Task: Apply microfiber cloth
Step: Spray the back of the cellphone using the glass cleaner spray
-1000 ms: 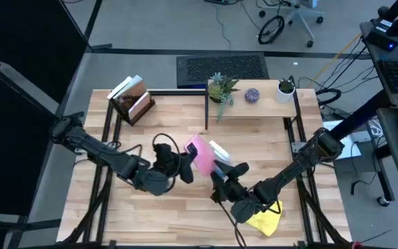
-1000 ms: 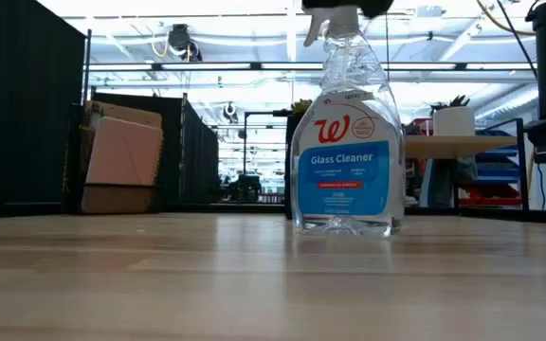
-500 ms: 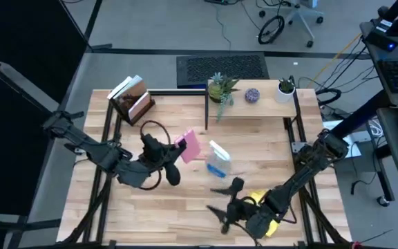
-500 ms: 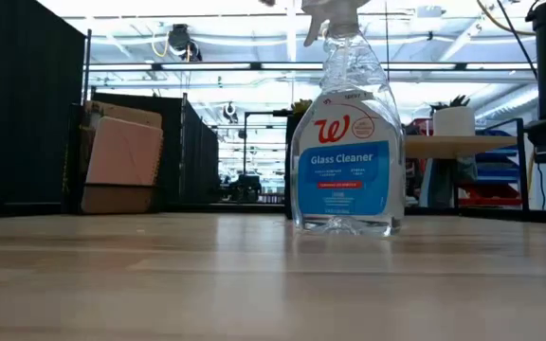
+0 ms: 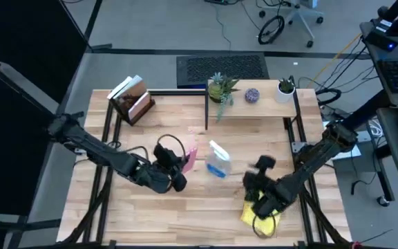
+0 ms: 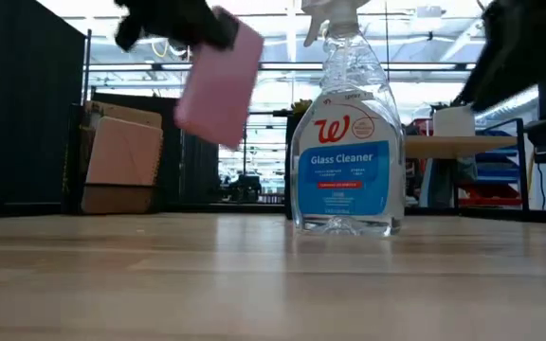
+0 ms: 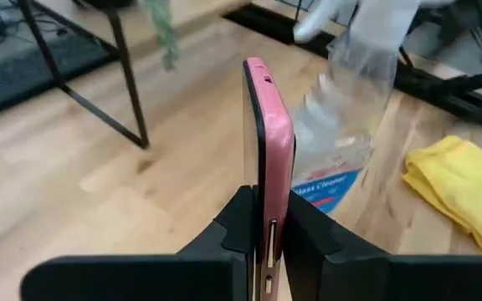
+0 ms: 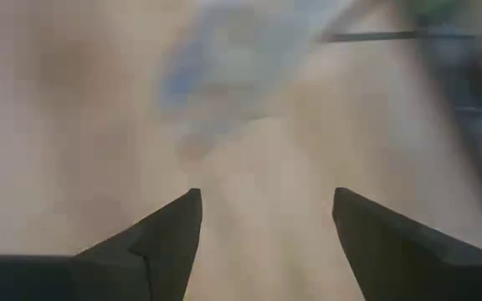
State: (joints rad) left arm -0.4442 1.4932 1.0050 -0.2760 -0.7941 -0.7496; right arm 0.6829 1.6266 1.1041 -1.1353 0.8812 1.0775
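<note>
— Where is the bright yellow soft microfiber cloth [image 5: 261,216] lying?
— On the wooden counter [image 5: 185,200], under the right gripper [image 5: 253,188], whose jaws are standing apart.
— And the left gripper [image 7: 262,219]?
— Its jaws are clamping a pink-cased dark phone [image 7: 268,159] beside the clear glass-cleaner spray bottle [image 6: 346,128].
</note>
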